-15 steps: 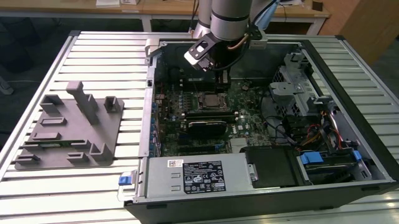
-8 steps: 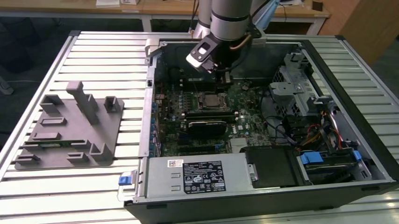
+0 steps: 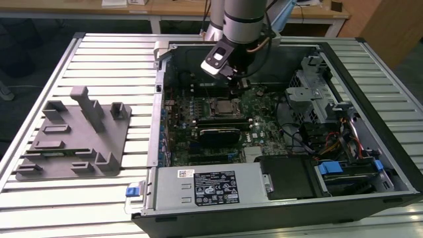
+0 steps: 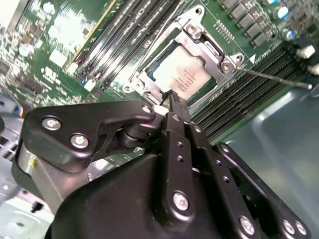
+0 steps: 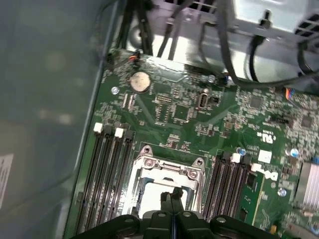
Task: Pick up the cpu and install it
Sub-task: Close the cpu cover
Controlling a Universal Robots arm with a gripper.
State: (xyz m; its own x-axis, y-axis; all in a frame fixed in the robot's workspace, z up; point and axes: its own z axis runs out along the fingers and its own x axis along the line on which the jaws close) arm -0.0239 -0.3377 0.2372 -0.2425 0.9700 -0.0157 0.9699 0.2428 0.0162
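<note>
One arm: I have a grey robot arm (image 3: pixel 243 20) coming down from the upper middle of the exterior view into an open black computer case (image 3: pixel 394 153).
Claw: the black claw (image 3: pixel 237 83) hangs over the middle of the green motherboard (image 3: pixel 261 126). In both wrist views its two fingertips (image 4: pixel 174 103) are pressed together with nothing held between them.
Cpu: the small flat square cpu with a silver-grey metal top (image 4: pixel 182 74) lies in the shiny metal socket frame (image 4: pixel 219 57) on the motherboard, just past the claw's tips. I cannot tell whether the tips touch it.
Around the socket: in the first wrist view, long black memory slots (image 5: pixel 107 169) run along both sides of the frame. A round silver coin-cell battery (image 5: pixel 140 81) sits apart from it.
Surface: the slatted aluminium surface (image 3: pixel 106 64) carries the case. A grey plastic fixture block (image 3: pixel 73 144) stands at the exterior view's left, beside the case.
Lower middle: a silver power supply box with a white label (image 3: pixel 198 186) sits at the case's near end.
</note>
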